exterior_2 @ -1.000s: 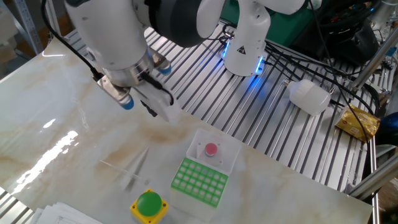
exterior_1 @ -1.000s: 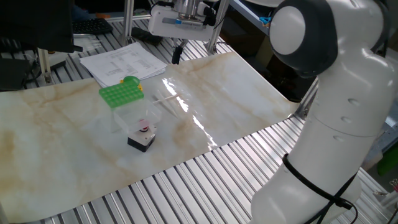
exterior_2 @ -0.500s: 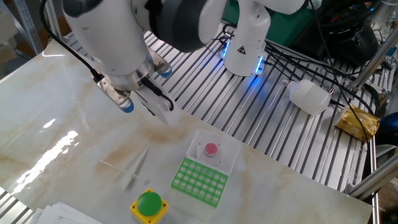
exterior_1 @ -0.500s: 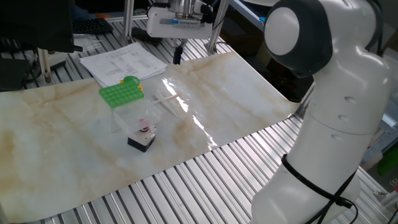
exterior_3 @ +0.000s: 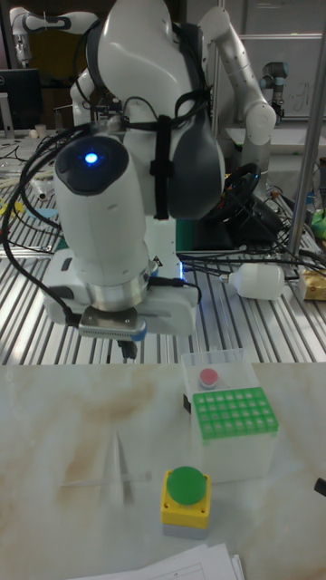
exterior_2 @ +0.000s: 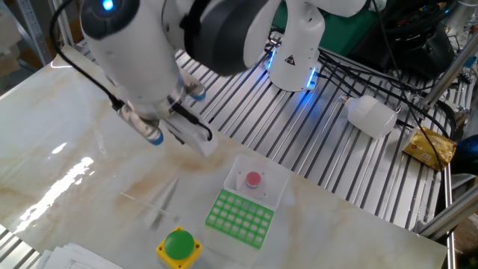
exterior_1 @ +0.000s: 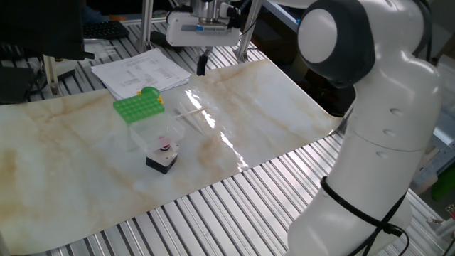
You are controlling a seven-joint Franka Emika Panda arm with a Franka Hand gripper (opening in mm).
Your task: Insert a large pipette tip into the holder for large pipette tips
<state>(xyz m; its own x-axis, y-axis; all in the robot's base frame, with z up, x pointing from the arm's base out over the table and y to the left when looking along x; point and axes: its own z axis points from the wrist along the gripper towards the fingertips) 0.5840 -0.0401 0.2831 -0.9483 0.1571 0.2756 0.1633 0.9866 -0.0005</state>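
Since a second ago the robot arm has swung slightly, carrying its gripper (exterior_2: 196, 138) a little nearer to the holder for large pipette tips (exterior_2: 240, 217) — nothing on the marble-patterned table sheet (exterior_1: 85, 192) has shifted. That gripper hangs above the sheet with nothing in it; its jaws are shut together. With the green holder as landmark: the large pipette tip (exterior_2: 165, 200) lies flat on the sheet just beside it, on its left in the tall fixed view, pointing toward the robot; the small black box with a red button (exterior_2: 254, 181) is behind the rack. A round green-and-yellow knob (exterior_2: 178, 246) sits close against the holder's near corner in the tall fixed view, and a stack of printed papers (exterior_1: 142, 71) lies in front of it. By its look the tip is very light, thin-walled and smooth — likely to skid or flick away under a hard pinch, and its fine point would bend. The wider end seems the sensible place to grip, gently, leaving the point free to drop into a hole.
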